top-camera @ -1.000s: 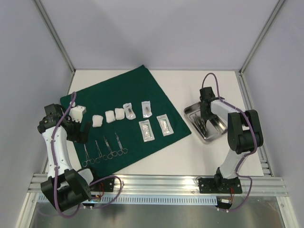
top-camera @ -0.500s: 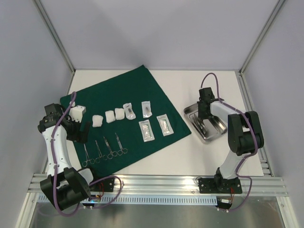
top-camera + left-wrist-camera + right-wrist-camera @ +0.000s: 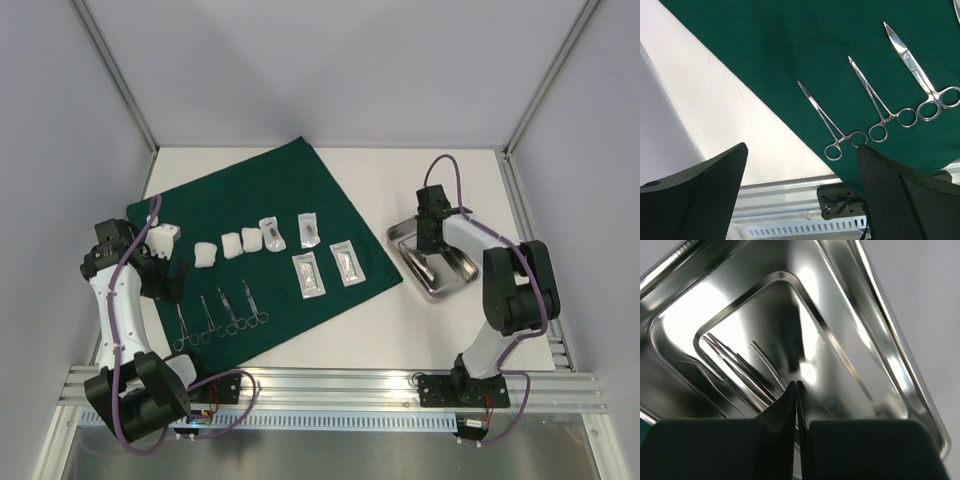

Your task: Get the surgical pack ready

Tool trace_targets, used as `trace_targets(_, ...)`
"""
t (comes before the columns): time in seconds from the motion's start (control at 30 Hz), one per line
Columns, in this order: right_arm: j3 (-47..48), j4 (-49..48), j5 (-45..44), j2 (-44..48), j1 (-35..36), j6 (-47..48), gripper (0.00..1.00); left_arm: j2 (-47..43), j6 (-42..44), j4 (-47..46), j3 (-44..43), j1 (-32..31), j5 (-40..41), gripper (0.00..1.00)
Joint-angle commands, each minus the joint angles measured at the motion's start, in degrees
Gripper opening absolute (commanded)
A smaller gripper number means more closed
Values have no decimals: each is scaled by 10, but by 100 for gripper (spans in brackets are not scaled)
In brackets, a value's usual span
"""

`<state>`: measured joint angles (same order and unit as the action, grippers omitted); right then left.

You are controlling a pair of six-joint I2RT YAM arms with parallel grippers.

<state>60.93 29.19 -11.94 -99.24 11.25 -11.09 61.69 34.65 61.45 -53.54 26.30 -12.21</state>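
The dark green cloth (image 3: pixel 270 210) lies flat on the left of the table. On it are white gauze pads (image 3: pixel 231 245), several clear pouches (image 3: pixel 308 273) and a row of steel forceps and scissors (image 3: pixel 207 315), also in the left wrist view (image 3: pixel 832 125). My left gripper (image 3: pixel 180 280) is open and empty (image 3: pixel 801 146) above the cloth's near-left edge, beside the forceps. The small steel tray (image 3: pixel 455 262) sits on the right. My right gripper (image 3: pixel 428 240) is shut (image 3: pixel 796 382) just above the tray floor, holding nothing, with thin metal instruments beneath it.
A white block (image 3: pixel 165 238) sits on the cloth's left corner by my left arm. An aluminium rail (image 3: pixel 330 385) runs along the near table edge. Frame posts stand at the back corners. Bare white table (image 3: pixel 400 180) lies between cloth and tray.
My right gripper has shifted slightly toward the cloth over the tray. The left arm and the things on the cloth have not moved.
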Motion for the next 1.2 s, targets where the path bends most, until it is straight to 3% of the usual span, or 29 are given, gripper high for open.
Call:
trace_targets(0.0, 38, 37, -56, 69, 11, -23, 3, 4, -2, -5, 5, 3, 14, 99)
trace_targets(0.17, 78, 84, -113, 152, 75, -44, 12, 17, -10, -7, 14, 3, 41, 100)
trace_targets(0.3, 79, 76, -118, 188, 226, -76, 26, 19, -10, -7, 26, 3, 44, 100)
trace_targets(0.4, 92, 53, -91, 168, 346, -91, 35, 10, -7, -3, 35, 3, 38, 99)
trace_targets(0.6, 237, 38, -72, 4, 528, -66, 35, -32, 9, 6, 62, 3, 39, 100)
trace_targets(0.77, 383, 102, -70, -159, 586, -57, 36, -58, 19, 17, 74, 3, 39, 100)
trace_targets(0.8, 405, 97, -51, -183, 591, -67, 40, -65, 20, 18, 76, 3, 36, 100)
trace_targets(0.87, 420, 90, -31, -205, 595, -82, 45, -70, 24, 17, 78, 3, 34, 100)
trace_targets(1.17, 526, 129, -55, -335, 599, -124, 46, -69, 29, 17, 83, 3, 17, 100)
